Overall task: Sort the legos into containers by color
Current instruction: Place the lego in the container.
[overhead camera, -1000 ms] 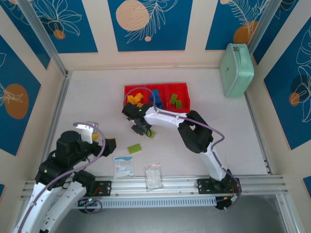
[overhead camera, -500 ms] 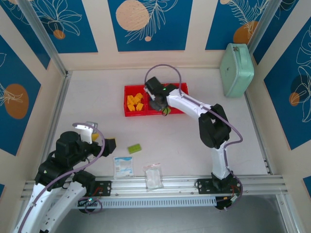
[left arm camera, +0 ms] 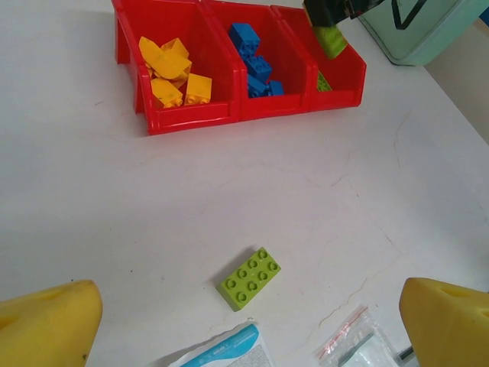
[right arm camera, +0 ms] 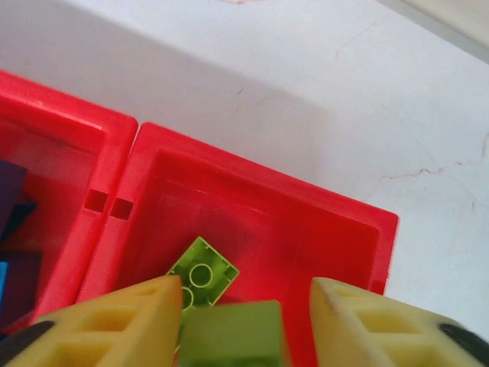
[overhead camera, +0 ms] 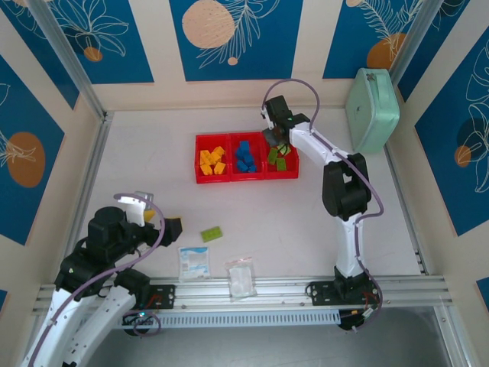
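The red tray (overhead camera: 244, 177) holds yellow legos (overhead camera: 212, 160) in its left container, blue ones (overhead camera: 245, 157) in the middle and lime green ones (overhead camera: 279, 159) in the right. My right gripper (overhead camera: 273, 138) hovers over the right container. Its jaws (right arm camera: 246, 289) stand apart around a blurred green brick (right arm camera: 229, 332), which touches the left finger and leaves a gap at the right one. Below it an upturned green brick (right arm camera: 202, 271) lies on the container floor. One oblong green brick (left arm camera: 248, 278) lies on the table in front of my open, empty left gripper (left arm camera: 250, 306).
Two clear packets (overhead camera: 194, 263) (overhead camera: 241, 277) lie near the table's front edge, just beside the loose green brick (overhead camera: 212, 234). A mint-green case (overhead camera: 372, 108) leans at the back right. Walls close the table on three sides.
My right arm swung from the table in front of the tray, across it, to above the right container with a green brick; its jaws have parted. The left arm stayed still.
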Action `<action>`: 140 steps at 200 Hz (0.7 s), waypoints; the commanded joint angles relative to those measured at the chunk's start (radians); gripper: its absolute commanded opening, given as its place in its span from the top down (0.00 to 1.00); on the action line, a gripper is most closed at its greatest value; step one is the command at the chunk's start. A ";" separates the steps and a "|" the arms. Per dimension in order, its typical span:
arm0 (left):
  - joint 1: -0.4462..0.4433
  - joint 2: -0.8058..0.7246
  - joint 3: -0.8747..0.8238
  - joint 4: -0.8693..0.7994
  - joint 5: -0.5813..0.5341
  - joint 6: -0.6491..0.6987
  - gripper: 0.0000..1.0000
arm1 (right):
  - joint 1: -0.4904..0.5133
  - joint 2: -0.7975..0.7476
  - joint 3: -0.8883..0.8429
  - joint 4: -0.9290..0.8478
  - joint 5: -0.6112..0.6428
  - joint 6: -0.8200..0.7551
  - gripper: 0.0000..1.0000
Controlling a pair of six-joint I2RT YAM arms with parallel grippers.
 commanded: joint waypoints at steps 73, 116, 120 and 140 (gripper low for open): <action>0.004 0.128 0.024 -0.010 0.015 -0.007 0.01 | 0.009 -0.267 -0.194 0.022 -0.153 0.118 0.09; -0.087 0.419 0.079 -0.088 -0.080 -0.045 0.01 | 0.002 -0.546 -0.487 0.099 -0.258 0.236 0.04; -0.100 0.454 0.089 -0.099 -0.089 -0.048 0.01 | 0.000 -0.570 -0.507 0.103 -0.263 0.244 0.04; -0.166 0.594 0.101 -0.084 -0.100 -0.084 0.01 | -0.004 -0.687 -0.632 0.121 -0.303 0.270 0.03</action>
